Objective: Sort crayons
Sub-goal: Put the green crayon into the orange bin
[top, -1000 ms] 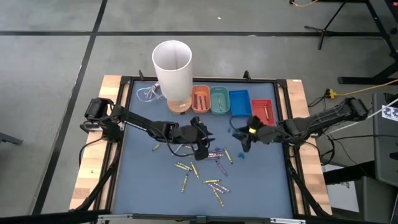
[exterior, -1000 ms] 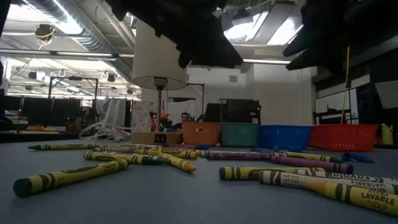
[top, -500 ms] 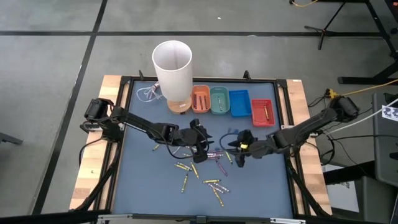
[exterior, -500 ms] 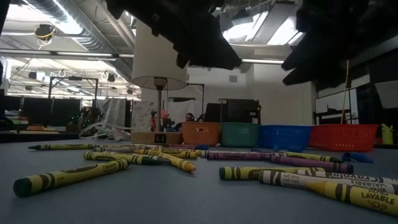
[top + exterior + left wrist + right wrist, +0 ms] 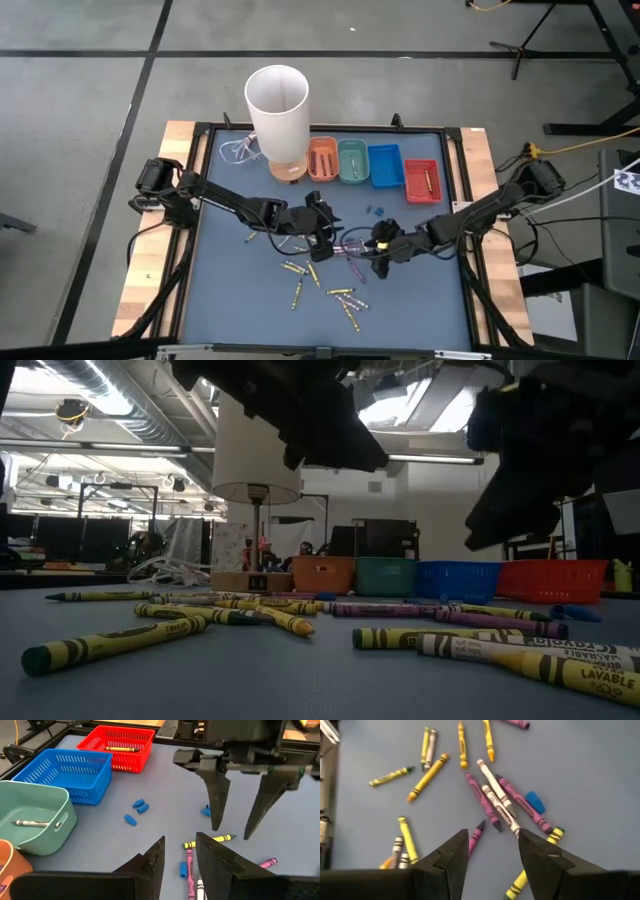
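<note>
I am hovering the right gripper [image 5: 381,243], fingers spread, over the crayons [image 5: 490,797] in the middle of the table. Next, I judge, lowering onto one stick. The left gripper [image 5: 322,228], spread, is waiting beside.

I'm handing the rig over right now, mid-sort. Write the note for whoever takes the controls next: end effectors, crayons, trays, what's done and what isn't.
Right end effector: open, empty, over the purple and white crayons mid-table.
Left end effector: open, empty, right beside it over the same pile.
Done: one yellow crayon in the red tray, one pale crayon in the green tray. The blue tray looks empty; the orange tray holds something I cannot make out.
Left: most crayons are loose on the mat, yellow ones toward the front edge. Small blue bits lie near the trays.
</note>
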### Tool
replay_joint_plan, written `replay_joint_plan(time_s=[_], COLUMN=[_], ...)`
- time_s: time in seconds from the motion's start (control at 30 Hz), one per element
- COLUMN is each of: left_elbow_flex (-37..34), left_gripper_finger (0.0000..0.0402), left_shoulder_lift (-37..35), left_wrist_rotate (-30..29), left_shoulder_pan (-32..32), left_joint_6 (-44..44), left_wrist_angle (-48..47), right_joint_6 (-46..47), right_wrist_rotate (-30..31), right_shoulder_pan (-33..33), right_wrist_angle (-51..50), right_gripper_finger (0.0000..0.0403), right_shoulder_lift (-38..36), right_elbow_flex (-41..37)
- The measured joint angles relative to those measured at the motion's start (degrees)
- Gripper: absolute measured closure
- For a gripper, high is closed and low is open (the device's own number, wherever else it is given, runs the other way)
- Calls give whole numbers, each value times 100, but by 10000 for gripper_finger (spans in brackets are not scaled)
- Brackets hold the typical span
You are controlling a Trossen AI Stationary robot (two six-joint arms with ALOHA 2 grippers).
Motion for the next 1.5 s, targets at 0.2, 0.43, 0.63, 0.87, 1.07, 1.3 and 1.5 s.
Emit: replay_joint_plan(time_s=[0.2,0.43,0.63,0.87,1.07,1.3,1.5], left_elbow_flex=[0,0,0,0,0,0,0], left_gripper_finger=[308,308,308,308,308,308,308], left_shoulder_lift=[0,2,2,2,2,2,2], left_wrist_rotate=[0,0,2,0,1,2,0], left_shoulder_pan=[-24,-24,-30,-30,-30,-30,-30], left_joint_6=[-25,-27,-30,-34,-35,-38,-40], left_wrist_angle=[0,-2,-1,0,-1,0,2], right_joint_6=[-169,-444,-466,-468,-495,-509,-507], right_wrist_rotate=[290,599,616,631,616,652,714], right_shoulder_pan=[0,0,0,-2,-2,0,2], right_wrist_angle=[-7,-32,-148,-262,-255,-186,-177], right_gripper_finger=[230,230,230,230,230,230,249], right_shoulder_lift=[380,675,716,716,800,1216,1271], right_elbow_flex=[0,0,0,0,0,7,15])
